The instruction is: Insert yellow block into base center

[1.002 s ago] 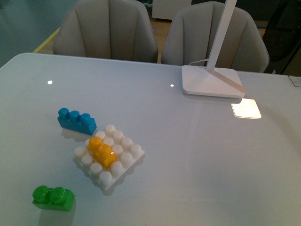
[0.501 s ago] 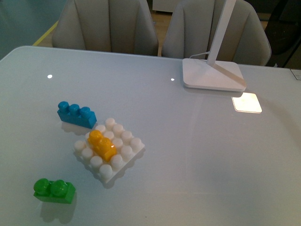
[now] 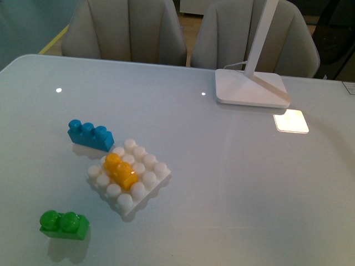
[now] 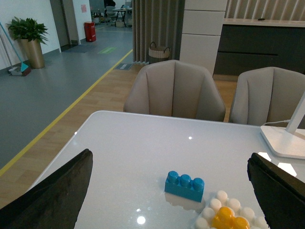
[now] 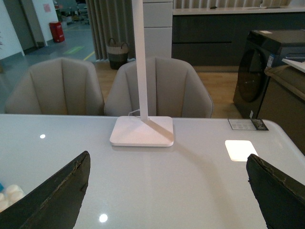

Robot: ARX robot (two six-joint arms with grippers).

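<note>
On my left wrist feed, the left jaws [image 4: 169, 191] are standing wide apart, the two dark fingers [image 4: 52, 198] showing at either edge of the picture with nothing between them. The right jaws [image 5: 167, 191] are gaping just as wide on the right wrist feed, also gripping nothing. Neither arm is showing in the front view.

Beyond the left jaws I am looking down at the glossy white desk [image 3: 233, 183]. One small yellow-orange plastic brick with two round studs [image 3: 120, 171] is sitting on one white square studded plastic base plate [image 3: 148, 189], over the plate's middle studs, running in line with the plate's edges. White studs are ringing it on all sides. From the left wrist feed I am catching only the brick's top at the lower edge [image 4: 229, 222], so I cannot tell whether it is pressed fully down.

I am counting one blue three-stud plastic brick [image 3: 90, 135] lying just beside the plate's far left corner, apart from it, and one green two-stud plastic brick [image 3: 63, 224] lying near the desk's front edge, well apart from the plate.

Farther out, one white lamp with a flat square foot [image 3: 252, 88] is standing on the far right of the desk, a bright square patch of light [image 3: 290, 121] just beside it. Two beige upholstered chairs [image 3: 127, 30] are standing behind the desk.
</note>
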